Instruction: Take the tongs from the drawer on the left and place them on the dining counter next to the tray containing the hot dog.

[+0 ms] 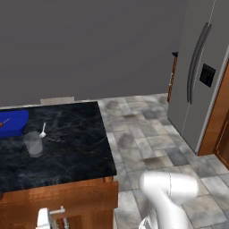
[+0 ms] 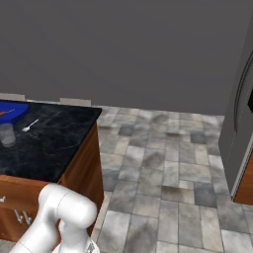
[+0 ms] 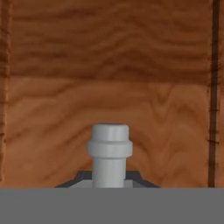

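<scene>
Reddish-brown wood of the drawer [image 3: 166, 127] spreads across the hand view. Its silver bar handle [image 3: 109, 146] stands between my two dark fingertips. My gripper [image 3: 109, 178] is shut on that handle, low under the front edge of the dining counter [image 1: 67, 152]. From the left base camera, the hand [image 1: 44, 218] meets the handle [image 1: 57, 210] on the drawer front. The blue tray [image 1: 15, 120] lies at the counter's far left with the orange hot dog [image 1: 3, 123] in it. The tongs are hidden.
A clear glass [image 1: 33, 144] and a small white spoon [image 1: 43, 130] sit on the marble near the tray. A grey fridge [image 1: 201, 71] stands at the right across tiled floor [image 1: 147, 147]. Other silver handles [image 2: 19, 216] show on the counter base.
</scene>
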Motion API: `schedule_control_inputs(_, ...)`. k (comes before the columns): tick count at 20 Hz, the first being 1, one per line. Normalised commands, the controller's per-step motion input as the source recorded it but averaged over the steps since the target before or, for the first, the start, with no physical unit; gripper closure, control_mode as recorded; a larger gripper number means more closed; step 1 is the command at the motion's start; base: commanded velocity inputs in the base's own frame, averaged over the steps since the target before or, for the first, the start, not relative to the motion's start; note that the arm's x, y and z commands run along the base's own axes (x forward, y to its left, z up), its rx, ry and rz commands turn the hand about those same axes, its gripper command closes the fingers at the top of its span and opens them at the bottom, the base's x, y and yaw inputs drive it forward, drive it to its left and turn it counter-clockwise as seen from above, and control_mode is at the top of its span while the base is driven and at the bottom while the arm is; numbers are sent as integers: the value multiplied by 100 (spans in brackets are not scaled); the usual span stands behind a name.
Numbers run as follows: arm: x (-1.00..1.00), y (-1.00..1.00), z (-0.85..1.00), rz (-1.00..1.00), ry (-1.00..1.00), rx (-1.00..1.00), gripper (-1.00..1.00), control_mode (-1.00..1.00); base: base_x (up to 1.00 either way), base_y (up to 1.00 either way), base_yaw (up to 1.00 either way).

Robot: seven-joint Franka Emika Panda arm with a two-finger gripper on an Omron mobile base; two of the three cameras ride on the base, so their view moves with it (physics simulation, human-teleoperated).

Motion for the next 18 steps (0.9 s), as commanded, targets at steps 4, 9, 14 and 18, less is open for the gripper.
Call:
schedule_control_inputs(4, -77, 0, 0, 2, -13, 0, 100, -100, 0, 0, 0)
schedule_control_inputs(9, -63, 0, 0, 1, -5, 0, 100, -100, 0, 0, 0)
schedule_control_inputs(14, -66, 0, 0, 0, -1, 0, 100, -100, 0, 0, 0)
schedule_control_inputs(18, -64, 0, 0, 0, 0, 0, 100, -100, 0, 0, 0)
